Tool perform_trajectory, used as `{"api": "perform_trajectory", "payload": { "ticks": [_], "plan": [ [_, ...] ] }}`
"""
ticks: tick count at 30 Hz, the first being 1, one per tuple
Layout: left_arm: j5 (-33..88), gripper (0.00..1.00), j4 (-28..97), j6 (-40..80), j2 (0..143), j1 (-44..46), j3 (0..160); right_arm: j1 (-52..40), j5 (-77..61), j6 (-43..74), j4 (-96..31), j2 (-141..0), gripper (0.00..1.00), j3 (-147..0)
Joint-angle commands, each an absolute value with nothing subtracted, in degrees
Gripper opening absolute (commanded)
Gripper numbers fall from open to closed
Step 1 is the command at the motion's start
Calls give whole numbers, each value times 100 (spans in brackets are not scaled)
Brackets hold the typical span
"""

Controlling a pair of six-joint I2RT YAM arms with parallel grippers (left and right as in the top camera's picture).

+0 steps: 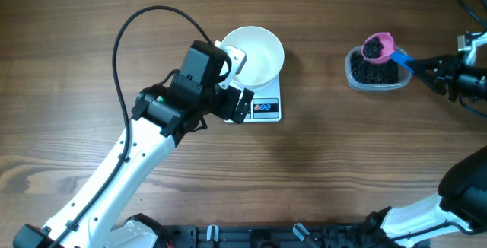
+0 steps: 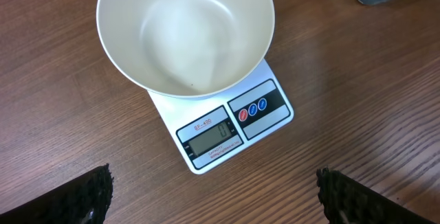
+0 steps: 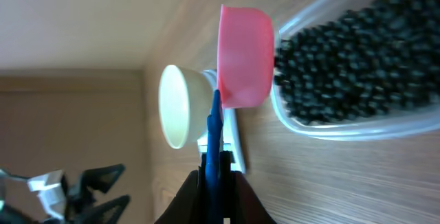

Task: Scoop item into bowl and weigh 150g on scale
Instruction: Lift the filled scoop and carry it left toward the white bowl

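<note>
The white bowl [image 1: 257, 52] [image 2: 185, 31] stands empty on the white scale [image 1: 262, 109] [image 2: 265, 117], whose display shows zero. My left gripper [image 1: 236, 82] [image 2: 216, 196] hovers open above the scale, nothing between its fingers. Black beans [image 1: 373, 74] [image 3: 364, 59] fill a clear tub [image 1: 354, 81] at the right. My right gripper [image 1: 428, 67] [image 3: 214, 172] is shut on the blue handle of a pink scoop [image 1: 384, 44] [image 3: 244, 56]. The scoop is loaded with beans and held just above the tub's far edge. The bowl [image 3: 175, 107] shows beyond it in the right wrist view.
The table is bare wood between the scale and the tub. The left arm's black cable [image 1: 133, 27] loops above the table's left half. The right arm's base [image 1: 464, 195] fills the lower right corner.
</note>
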State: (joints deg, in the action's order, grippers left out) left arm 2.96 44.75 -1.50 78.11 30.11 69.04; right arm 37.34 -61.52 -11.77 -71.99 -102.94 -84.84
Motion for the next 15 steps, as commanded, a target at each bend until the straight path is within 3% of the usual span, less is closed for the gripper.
{"api": "perform_trajectory", "payload": {
  "ticks": [1, 7, 15],
  "plan": [
    [381, 100, 4475, -279, 7850, 3037, 6858, 3745, -7116, -1192, -7234, -10374, 4, -8462],
    [381, 100, 4475, -279, 7850, 3037, 6858, 3417, -7428, -919, -7312, -10374, 4, -8462],
    [381, 100, 4475, -279, 7850, 3037, 6858, 2222, -7915, -462, -6882, -10374, 4, -8462]
  ]
}}
